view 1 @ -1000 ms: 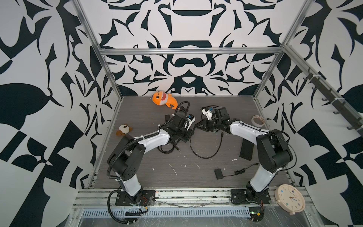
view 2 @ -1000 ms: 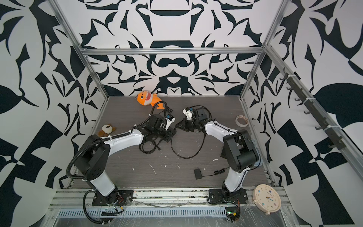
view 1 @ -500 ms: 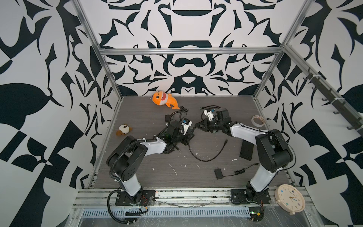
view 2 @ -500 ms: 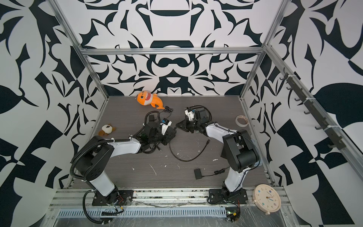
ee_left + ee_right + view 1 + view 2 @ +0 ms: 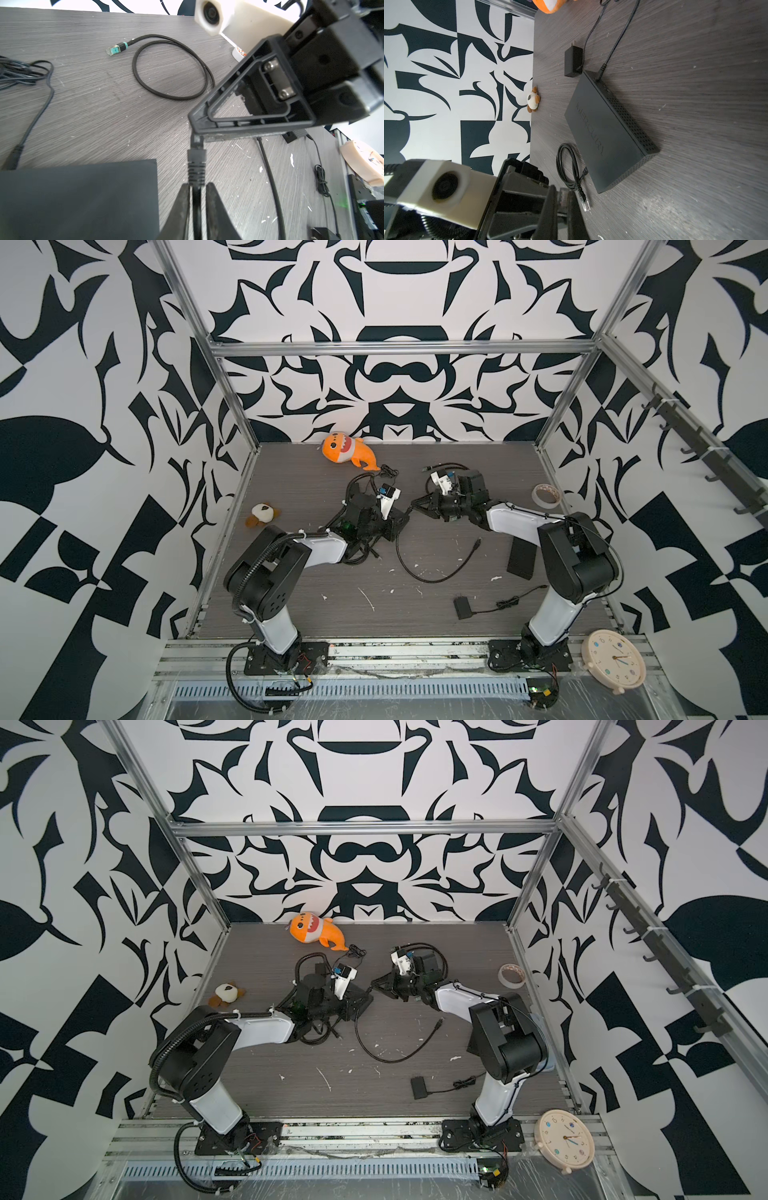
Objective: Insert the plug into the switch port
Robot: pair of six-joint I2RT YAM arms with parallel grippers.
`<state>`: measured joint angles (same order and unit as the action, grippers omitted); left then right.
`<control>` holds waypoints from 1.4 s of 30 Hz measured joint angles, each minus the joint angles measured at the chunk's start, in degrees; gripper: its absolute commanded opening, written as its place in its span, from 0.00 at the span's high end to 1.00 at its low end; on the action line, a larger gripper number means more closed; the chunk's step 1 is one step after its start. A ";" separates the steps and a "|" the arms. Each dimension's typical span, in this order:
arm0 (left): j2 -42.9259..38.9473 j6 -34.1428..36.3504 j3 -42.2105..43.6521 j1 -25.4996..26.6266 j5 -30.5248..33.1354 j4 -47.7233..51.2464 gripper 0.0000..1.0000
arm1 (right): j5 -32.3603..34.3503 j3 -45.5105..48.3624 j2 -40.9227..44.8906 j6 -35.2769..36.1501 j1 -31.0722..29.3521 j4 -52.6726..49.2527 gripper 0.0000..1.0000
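Note:
The black switch [image 5: 608, 135] lies flat on the table, close under my left gripper [image 5: 197, 186] [image 5: 395, 519]. The plug [image 5: 196, 158] has a clear head and a ribbed black boot. My right gripper [image 5: 563, 192] [image 5: 412, 509] is shut on the clear head [image 5: 563, 196], a little above the table. My left gripper's jaws stand narrowly either side of the black cable [image 5: 197, 207] just behind the boot, with thin gaps showing. The plug hangs beside a corner of the switch [image 5: 79, 199]. The switch's ports are hidden.
A second cable with a clear plug [image 5: 584, 202] lies by the switch. A power adapter [image 5: 573, 61], a teal-tipped cable [image 5: 115, 49], a black box [image 5: 521, 558], a small adapter [image 5: 462, 608], a tape roll [image 5: 545, 494], an orange shark plush [image 5: 347, 450] and a small plush [image 5: 262, 514] lie around.
My left gripper has turned and risen slightly and its jaws have narrowed around the cable. The right gripper has barely moved and still holds the plug. The cable loop has shifted.

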<state>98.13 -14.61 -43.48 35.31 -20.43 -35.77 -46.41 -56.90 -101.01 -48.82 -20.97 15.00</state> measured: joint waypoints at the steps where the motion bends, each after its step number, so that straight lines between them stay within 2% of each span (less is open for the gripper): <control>1: 0.24 -0.09 0.00 0.00 -0.24 -0.02 0.81 | -0.11 0.11 -0.13 -0.22 0.00 0.17 0.97; 5: 1.01 -0.61 0.00 0.00 -0.48 0.00 0.86 | -0.39 0.74 -0.35 -0.68 0.00 0.59 0.97; 10: 1.01 -0.87 -0.13 -0.07 -1.11 -0.07 0.83 | -0.55 0.94 -0.35 -0.79 0.02 1.05 0.97; 24: 1.51 -1.90 -0.61 -0.11 -1.92 -0.15 0.82 | -1.03 1.97 -0.33 -0.85 0.17 2.89 0.97; 27: 1.75 -1.86 -0.98 -0.11 -1.92 -0.31 0.78 | -1.38 2.12 -0.33 -0.83 0.22 2.89 0.98; 38: 1.84 -1.97 -1.77 -0.33 -2.54 -0.33 0.98 | -1.95 2.23 -0.33 -0.83 0.26 3.08 0.97; 42: 1.73 -1.40 -1.79 -0.48 -2.73 0.63 1.00 | -1.95 2.21 -0.33 -0.24 0.26 2.27 0.83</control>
<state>99.85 -16.01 -45.28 34.83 -23.16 -35.14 -48.36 -54.70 -101.34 -49.06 -20.71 17.28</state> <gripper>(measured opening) 0.129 0.106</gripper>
